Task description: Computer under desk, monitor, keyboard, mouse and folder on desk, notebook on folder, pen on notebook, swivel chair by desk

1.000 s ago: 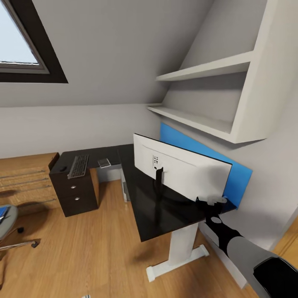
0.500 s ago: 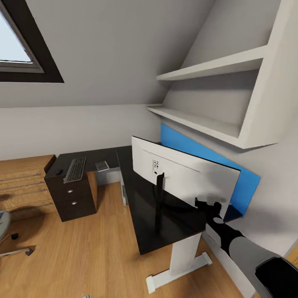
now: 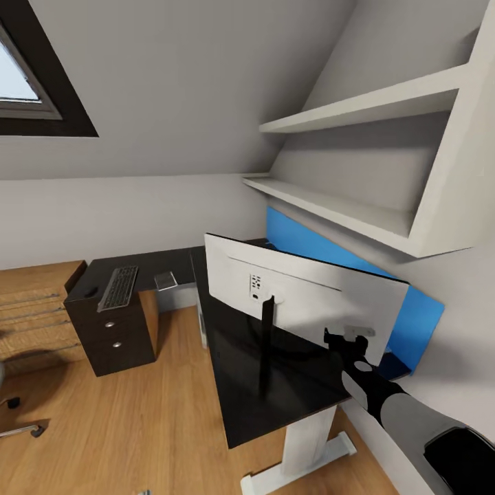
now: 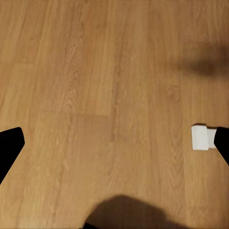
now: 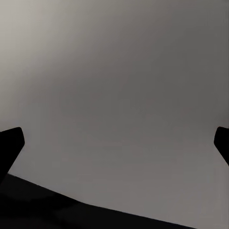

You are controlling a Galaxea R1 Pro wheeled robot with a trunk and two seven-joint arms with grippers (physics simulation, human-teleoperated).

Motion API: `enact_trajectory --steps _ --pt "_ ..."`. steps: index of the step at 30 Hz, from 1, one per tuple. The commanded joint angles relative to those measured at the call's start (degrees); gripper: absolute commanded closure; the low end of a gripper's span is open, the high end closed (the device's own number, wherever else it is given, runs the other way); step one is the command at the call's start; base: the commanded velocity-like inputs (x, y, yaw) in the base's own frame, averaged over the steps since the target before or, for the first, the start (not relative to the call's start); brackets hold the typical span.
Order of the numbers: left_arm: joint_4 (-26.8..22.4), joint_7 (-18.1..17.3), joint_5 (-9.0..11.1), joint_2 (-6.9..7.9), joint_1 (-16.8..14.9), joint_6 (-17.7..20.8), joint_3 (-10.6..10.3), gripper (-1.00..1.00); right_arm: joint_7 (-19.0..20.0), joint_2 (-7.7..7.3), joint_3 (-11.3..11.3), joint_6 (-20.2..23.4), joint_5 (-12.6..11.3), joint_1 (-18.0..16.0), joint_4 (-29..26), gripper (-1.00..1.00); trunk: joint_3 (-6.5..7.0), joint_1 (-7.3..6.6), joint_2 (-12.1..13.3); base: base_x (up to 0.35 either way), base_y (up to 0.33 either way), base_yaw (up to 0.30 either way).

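Observation:
The monitor (image 3: pixel 302 292) stands on the black desk (image 3: pixel 275 392) with its white back toward me, on a thin black stem. My right gripper (image 3: pixel 347 340) is open, pressed close against the lower right part of that back; in the right wrist view (image 5: pixel 114 143) its fingertips (image 5: pixel 10 143) spread wide over a grey surface. The keyboard (image 3: pixel 118 287) lies on the desk's far wing, with a small dark mouse (image 3: pixel 90 293) beside it. A chrome leg of the swivel chair (image 3: pixel 24 431) shows at the far left. My left gripper (image 4: pixel 114 143) hangs open over the wood floor.
A blue panel (image 3: pixel 419 313) covers the wall behind the monitor, under white shelves (image 3: pixel 344 206). A dark drawer unit (image 3: pixel 113 337) stands under the desk's far wing, with an oak unit (image 3: pixel 34 309) to its left. A small grey object (image 3: pixel 167 280) lies near the desk's corner.
The head view has moved closer, so the room has spread out to both sides. The monitor's back now faces me more squarely, and my right gripper sits further in from its right edge.

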Motion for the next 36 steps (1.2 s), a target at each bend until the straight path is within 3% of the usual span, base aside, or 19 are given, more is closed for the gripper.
enact_trajectory --steps 1,11,18,36 --pt "-0.1 0.4 0.2 0.04 0.0 -0.1 -0.5 -1.00 -0.3 -0.03 0.5 -0.1 -0.3 -0.1 0.0 -1.00 -0.12 0.03 -0.1 0.087 -0.002 0.000" --pt "-0.1 0.5 0.2 0.04 0.0 -0.1 -0.5 -1.00 -0.3 0.04 0.6 -0.2 -0.3 -0.1 0.0 -1.00 -0.12 0.03 -0.1 0.230 0.000 0.000" --pt "-0.1 0.5 0.3 0.04 0.0 -0.1 -0.5 -1.00 -0.2 0.05 0.6 -0.2 -0.3 -0.1 0.0 -1.00 -0.12 0.03 -0.1 0.042 0.000 0.000" --pt "-0.1 0.7 0.6 0.13 0.0 -0.1 -0.3 -1.00 -0.7 0.30 0.7 -0.5 -0.3 -0.1 0.1 -1.00 -0.12 0.03 -0.1 -0.285 -0.023 0.000"
